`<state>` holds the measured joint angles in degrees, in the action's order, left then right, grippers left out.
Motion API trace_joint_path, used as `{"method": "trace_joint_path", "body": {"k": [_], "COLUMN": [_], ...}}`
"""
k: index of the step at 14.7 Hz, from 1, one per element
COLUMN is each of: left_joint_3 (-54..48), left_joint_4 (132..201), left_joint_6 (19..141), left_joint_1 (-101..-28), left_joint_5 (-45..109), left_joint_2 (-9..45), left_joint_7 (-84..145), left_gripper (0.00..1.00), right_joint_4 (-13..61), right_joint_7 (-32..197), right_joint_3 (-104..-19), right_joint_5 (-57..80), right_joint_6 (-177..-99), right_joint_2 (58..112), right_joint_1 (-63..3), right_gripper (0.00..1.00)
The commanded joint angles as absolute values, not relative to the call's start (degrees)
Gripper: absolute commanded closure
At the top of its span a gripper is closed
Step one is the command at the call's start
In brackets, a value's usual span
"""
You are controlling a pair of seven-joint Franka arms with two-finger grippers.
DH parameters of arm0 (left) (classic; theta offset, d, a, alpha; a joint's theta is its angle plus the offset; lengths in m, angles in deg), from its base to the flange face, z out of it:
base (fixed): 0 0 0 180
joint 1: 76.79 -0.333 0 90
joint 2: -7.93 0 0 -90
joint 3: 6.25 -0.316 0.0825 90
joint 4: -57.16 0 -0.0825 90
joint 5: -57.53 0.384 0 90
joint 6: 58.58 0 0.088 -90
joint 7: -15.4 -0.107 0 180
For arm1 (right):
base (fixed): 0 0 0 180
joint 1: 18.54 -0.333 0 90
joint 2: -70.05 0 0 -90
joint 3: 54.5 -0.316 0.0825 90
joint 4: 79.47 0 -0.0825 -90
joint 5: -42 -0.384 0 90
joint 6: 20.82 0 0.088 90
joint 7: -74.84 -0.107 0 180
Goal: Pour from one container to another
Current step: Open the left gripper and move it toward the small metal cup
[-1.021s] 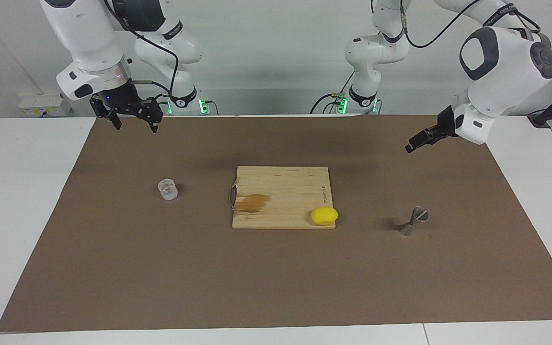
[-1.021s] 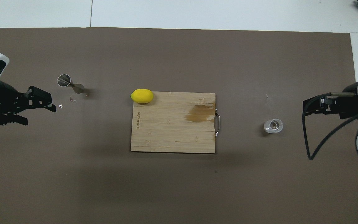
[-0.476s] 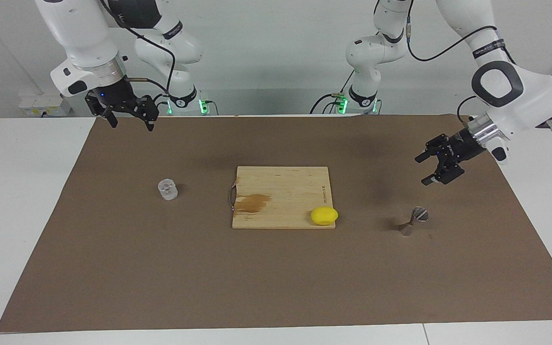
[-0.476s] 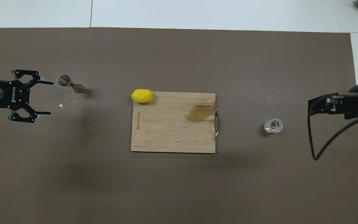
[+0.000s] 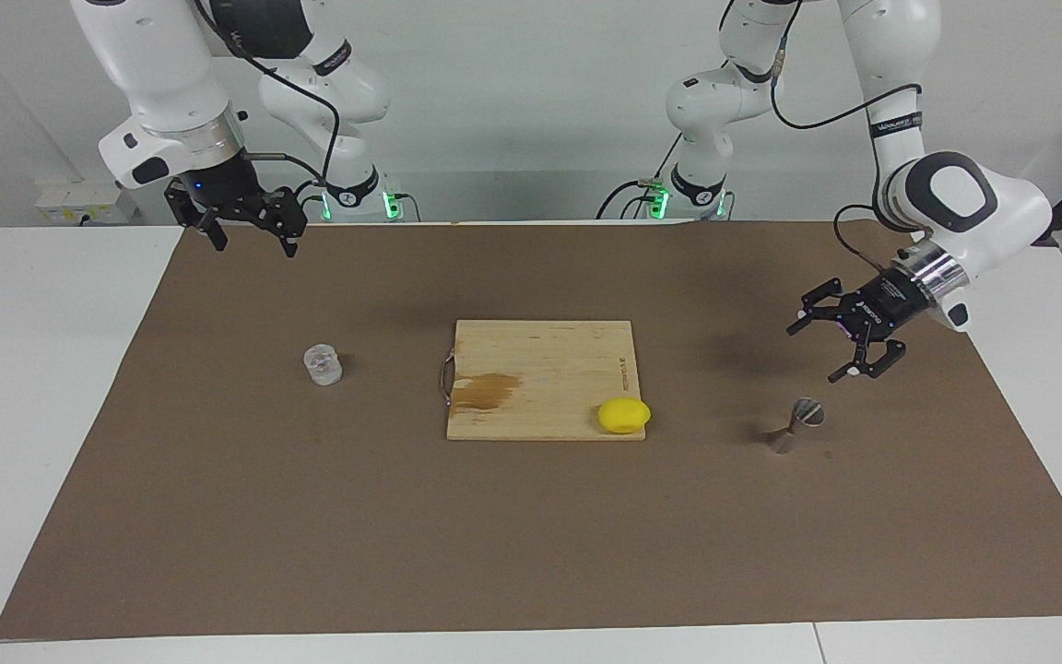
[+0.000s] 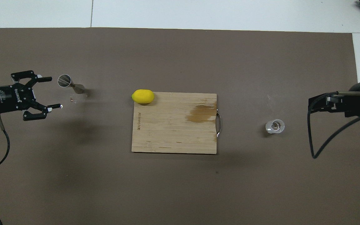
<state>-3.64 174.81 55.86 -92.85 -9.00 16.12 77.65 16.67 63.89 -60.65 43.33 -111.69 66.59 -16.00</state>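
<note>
The clear textured glass tumbler (image 5: 322, 364) (image 6: 274, 126) stands on the brown mat toward the right arm's end. The silvery hourglass jigger (image 5: 796, 424) (image 6: 70, 85) stands on the mat toward the left arm's end. My left gripper (image 5: 812, 353) (image 6: 52, 92) hangs open over the mat just beside the jigger, not touching it and holding nothing. My right gripper (image 5: 254, 247) (image 6: 309, 104) is open and empty, held high over the mat's edge at the right arm's end, well apart from the tumbler.
A wooden cutting board (image 5: 540, 355) (image 6: 173, 137) with a dark stain and a metal handle lies mid-mat. A yellow lemon (image 5: 624, 415) (image 6: 142, 96) rests at its corner on the jigger's side. A few small bits (image 6: 73, 100) lie beside the jigger.
The left arm has swung down and turned its gripper, bringing it low beside the jigger. The right gripper has essentially stayed put. Tumbler and jigger have not moved.
</note>
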Motion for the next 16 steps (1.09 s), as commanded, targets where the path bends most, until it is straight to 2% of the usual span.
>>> {"method": "trace_joint_path", "body": {"k": [1, 8, 16], "left_joint_3": [-3.0, -2.7, -2.5], "left_joint_4": [175.0, 175.1, 175.0], "left_joint_6": [56.9, 60.2, 65.3], "left_joint_1": [-95.2, -94.7, -91.9], "left_joint_5": [-14.9, -23.3, -28.1], "left_joint_2": [19.3, 23.4, 24.5], "left_joint_7": [78.3, 76.7, 74.6], "left_gripper": [0.00, 0.00, 0.00], "right_joint_4": [17.6, 17.9, 18.4], "right_joint_7": [63.4, 63.8, 63.3], "right_joint_3": [-60.7, -60.8, -60.8], "right_joint_5": [43.4, 43.2, 43.2], "right_joint_6": [-112.9, -110.7, -110.5], "right_joint_2": [66.7, 66.9, 66.6], "right_joint_1": [-15.9, -15.5, -15.5], "right_gripper": [0.00, 0.00, 0.00]}}
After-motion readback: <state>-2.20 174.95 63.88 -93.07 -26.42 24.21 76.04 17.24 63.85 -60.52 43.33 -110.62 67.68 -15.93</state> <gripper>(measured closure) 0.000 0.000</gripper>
